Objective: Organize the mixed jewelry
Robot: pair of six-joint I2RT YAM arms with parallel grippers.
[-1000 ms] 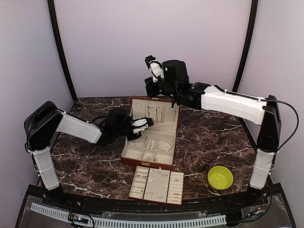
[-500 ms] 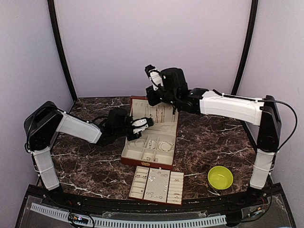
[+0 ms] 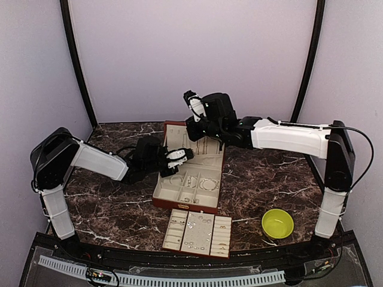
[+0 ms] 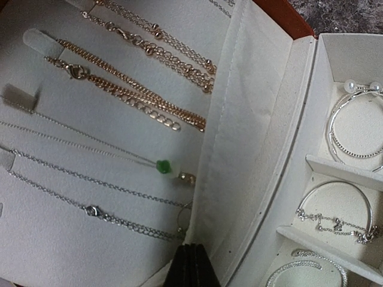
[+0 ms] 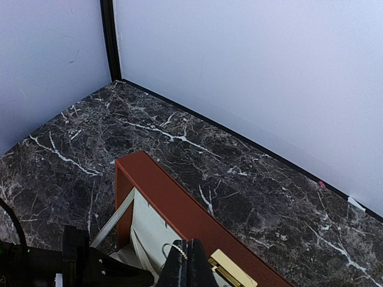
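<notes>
The reddish-brown box [image 3: 157, 201] lies open with its lid [image 3: 210, 126] upright. Gold chains [image 4: 131, 89], silver chains [image 4: 90, 209] and a green-bead necklace [image 4: 163, 166] hang on the lid lining, and bangles [image 4: 356, 128] lie in the cream compartments. My left gripper [image 3: 187, 154] [image 4: 192, 263] is shut on the edge of the lining's fabric pocket, just below a small silver ring [image 4: 182, 218]. My right gripper [image 3: 202, 133] [image 5: 190, 254] hovers at the lid's top edge beside the gold clasp [image 5: 230, 270], shut on a thin chain loop [image 5: 173, 247]. Tiny silvery pieces [image 3: 194, 227] lie in the compartment tray [image 3: 221, 252].
A yellow-green bowl [image 3: 277, 223] sits at the front right of the marble table [image 3: 269, 173]. The tray lies just in front of the box. Purple walls close off the back and sides.
My right gripper has come almost straight down toward the lid's top edge. The left arm has stayed put.
</notes>
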